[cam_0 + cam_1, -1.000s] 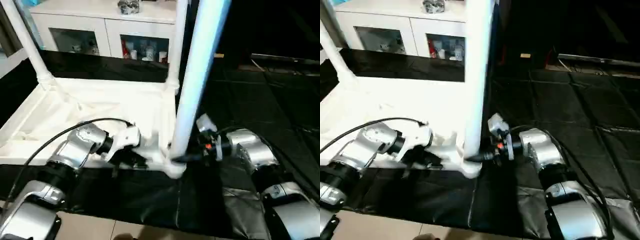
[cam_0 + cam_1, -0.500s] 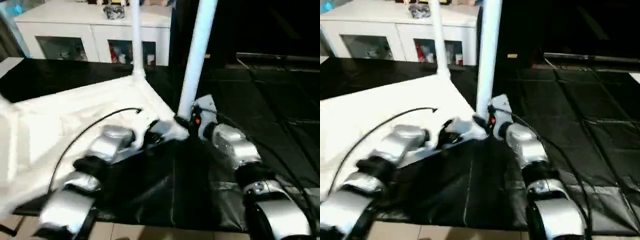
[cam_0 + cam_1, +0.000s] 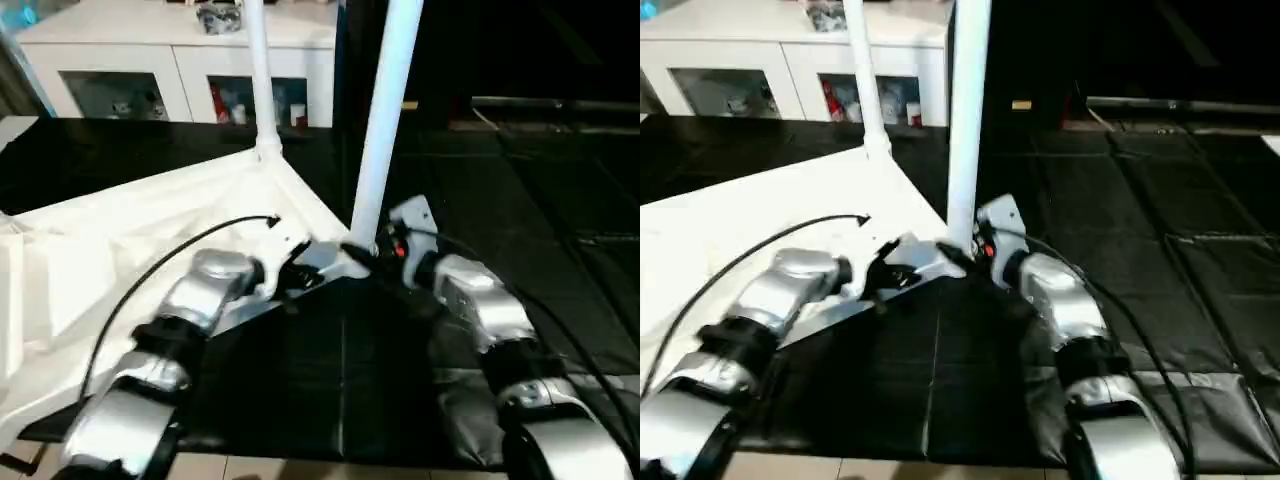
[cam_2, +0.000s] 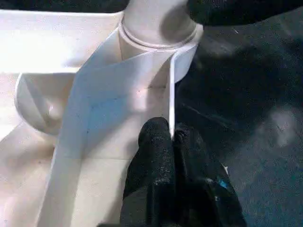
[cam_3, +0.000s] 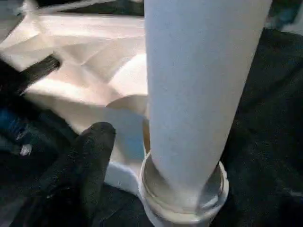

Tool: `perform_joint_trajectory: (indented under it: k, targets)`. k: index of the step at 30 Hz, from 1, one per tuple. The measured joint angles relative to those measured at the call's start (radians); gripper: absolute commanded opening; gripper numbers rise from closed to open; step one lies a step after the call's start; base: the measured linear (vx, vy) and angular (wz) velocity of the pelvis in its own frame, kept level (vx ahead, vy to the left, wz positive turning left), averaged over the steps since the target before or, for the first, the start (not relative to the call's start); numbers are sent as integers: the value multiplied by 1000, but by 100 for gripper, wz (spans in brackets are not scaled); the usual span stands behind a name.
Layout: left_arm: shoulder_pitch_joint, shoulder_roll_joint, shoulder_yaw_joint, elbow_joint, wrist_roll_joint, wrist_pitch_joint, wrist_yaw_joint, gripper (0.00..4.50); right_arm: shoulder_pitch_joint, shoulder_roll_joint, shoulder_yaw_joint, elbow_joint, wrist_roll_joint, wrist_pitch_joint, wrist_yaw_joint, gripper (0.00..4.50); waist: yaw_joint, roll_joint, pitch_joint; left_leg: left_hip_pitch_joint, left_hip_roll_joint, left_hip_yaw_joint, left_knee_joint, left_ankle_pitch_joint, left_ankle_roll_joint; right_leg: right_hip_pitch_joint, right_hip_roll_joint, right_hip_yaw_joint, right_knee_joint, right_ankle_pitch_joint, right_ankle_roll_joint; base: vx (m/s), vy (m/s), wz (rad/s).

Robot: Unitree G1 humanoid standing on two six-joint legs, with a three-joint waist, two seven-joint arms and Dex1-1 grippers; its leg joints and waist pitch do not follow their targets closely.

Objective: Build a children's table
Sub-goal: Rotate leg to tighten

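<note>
Two legs up: my left tool (image 4: 170, 142), clenched on the table's rim (image 4: 171, 99), must stay firm (right tool (image 5: 94, 142) released) beside near leg (image 3: 385, 120).

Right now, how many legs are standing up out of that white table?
2. One leg rises from the near corner socket between the two arms; another leg stands at the far corner, towards the cabinet. Others may be out of frame.
</note>
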Motion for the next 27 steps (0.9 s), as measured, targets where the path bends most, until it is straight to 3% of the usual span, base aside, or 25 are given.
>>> perform_joint_trajectory:
  k: [5,13,18,19,27]
  targets:
    - [26,66,-27,-39,-2,-75,-106,0,34,-53,18,-9,19,-18,155,439,13,0,0,-13,0,0,5,0,1,-11,0,0,2,0,-1,0,0,0]
    - [65,149,-82,-100,-16,-156,-301,0,46,-131,79,-29,68,-14,444,439,45,0,0,-14,0,0,8,0,1,-11,-1,0,2,1,-1,0,0,0]
    - [81,189,-109,-126,-17,-200,-380,0,46,-148,85,-37,113,-1,567,439,55,0,0,-14,1,0,8,0,1,-10,-1,0,3,1,-1,0,0,0]
    - [82,195,-112,-128,-17,-206,-392,0,46,-147,87,-41,117,2,585,412,55,0,0,-14,1,0,8,0,1,-10,-1,0,3,1,-1,0,0,0]
    - [83,215,-132,-145,-15,-229,-447,0,6,-122,124,20,111,-23,634,362,57,-1,0,-14,1,0,9,0,1,-10,-1,0,3,1,-1,0,0,0]
